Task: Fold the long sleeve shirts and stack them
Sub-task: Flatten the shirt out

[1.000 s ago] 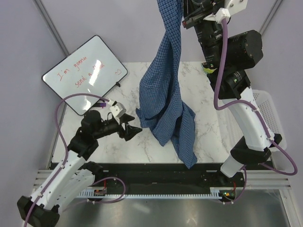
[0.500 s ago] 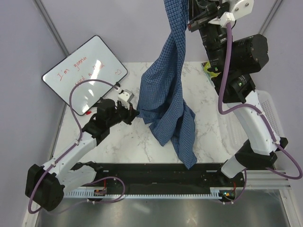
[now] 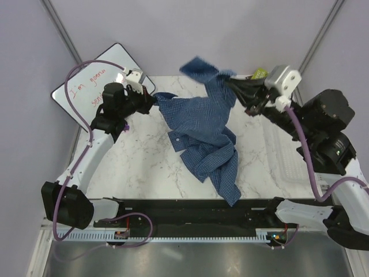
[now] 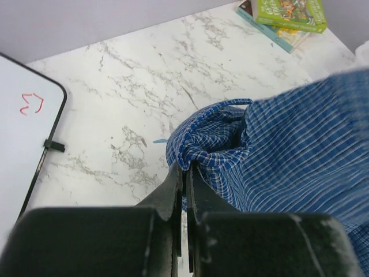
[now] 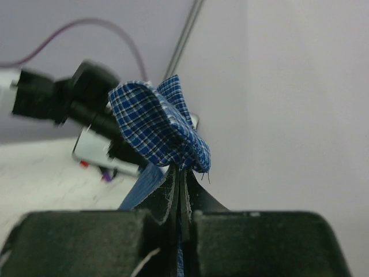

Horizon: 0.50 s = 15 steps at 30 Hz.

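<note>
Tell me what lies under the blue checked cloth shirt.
Around the blue checked cloth shirt only the white marble table top shows; anything directly beneath the crumpled cloth is covered and cannot be seen.

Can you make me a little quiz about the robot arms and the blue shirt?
1. True or false: the left gripper and the right gripper are both shut on the blue checked shirt.
2. What sits by the left arm at the far left of the table? A. a whiteboard B. a pillow C. a bucket
3. Fill in: the writing on the whiteboard is ___ in colour.
Key: 1 true; 2 A; 3 red.
</note>
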Tool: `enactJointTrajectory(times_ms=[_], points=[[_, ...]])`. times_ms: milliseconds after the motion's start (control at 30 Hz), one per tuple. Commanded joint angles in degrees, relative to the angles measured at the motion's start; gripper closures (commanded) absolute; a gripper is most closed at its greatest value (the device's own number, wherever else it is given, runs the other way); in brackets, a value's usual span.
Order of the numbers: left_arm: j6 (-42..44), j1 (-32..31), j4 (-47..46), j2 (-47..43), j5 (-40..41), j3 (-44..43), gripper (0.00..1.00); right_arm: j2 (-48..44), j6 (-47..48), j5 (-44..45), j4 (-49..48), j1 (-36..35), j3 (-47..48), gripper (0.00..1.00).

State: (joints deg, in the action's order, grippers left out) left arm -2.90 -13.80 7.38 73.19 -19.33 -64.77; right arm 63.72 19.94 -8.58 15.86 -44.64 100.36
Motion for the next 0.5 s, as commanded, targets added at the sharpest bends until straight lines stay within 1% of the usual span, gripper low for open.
enactJointTrajectory(times_ms=[0, 67, 100, 167, 200, 233, 267, 300, 333, 367, 400, 433, 467], points=[[2.81, 0.0, 1.76, 0.55, -5.8, -6.23, 0.98, -4.82, 4.22, -9.52, 19.54, -2.46, -14.52, 1.0], [2.81, 0.0, 2.55, 1.43, -6.76, -8.43, 0.98, -9.39, 8.69, -11.45, 20.53, -3.17, -20.26, 1.0], [2.81, 0.0, 2.9, 1.52, -8.42, -8.7, 0.98, -10.71, 9.66, -11.81, 20.53, -4.39, -25.42, 1.0], [2.72, -0.26, 2.82, 0.91, -10.36, -8.53, 0.98, -13.27, 11.07, -12.86, 19.66, -5.97, -29.06, 1.0], [2.55, -0.43, 2.82, 0.82, -12.46, -8.18, 0.98, -13.45, 11.08, -14.52, 18.52, -8.77, -31.43, 1.0], [2.46, -0.7, 2.56, 0.55, -13.18, -7.57, 0.98, -12.84, 11.52, -15.32, 18.16, -10.97, -32.15, 0.95], [2.37, -0.96, 2.47, 0.47, -14.14, -7.3, 0.98, -12.23, 12.39, -15.33, 17.55, -13.86, -32.85, 0.84], [2.37, -1.14, 2.47, 0.38, -16.5, -7.12, 0.98, -10.57, 13.53, -14.54, 17.37, -22.51, -33.99, 0.64], [2.46, -1.92, 2.29, 0.2, -17.66, -6.77, 0.98, -9.59, 15.54, -14.8, 18.67, -26.6, -34.0, 0.02], [2.8, -2.63, 2.29, -0.06, -18.54, -6.68, 0.98, -8.89, 21.83, -14.54, 20.77, -29.33, -33.48, 0.02], [2.81, -3.5, 2.38, -0.85, -19.59, -6.51, 0.98, -7.75, 23.11, -6.53, 23.66, -32.49, -33.12, 0.02], [2.81, -5.16, 2.47, -1.55, -20.3, -5.98, 0.98, -7.56, 21.82, 2.68, 22.91, -32.7, -32.86, 0.02], [4.55, -6.05, 2.47, -2.34, -21.0, -5.46, 0.98, -7.47, 19.72, 10.26, 21.25, -32.35, -32.42, 0.02]])
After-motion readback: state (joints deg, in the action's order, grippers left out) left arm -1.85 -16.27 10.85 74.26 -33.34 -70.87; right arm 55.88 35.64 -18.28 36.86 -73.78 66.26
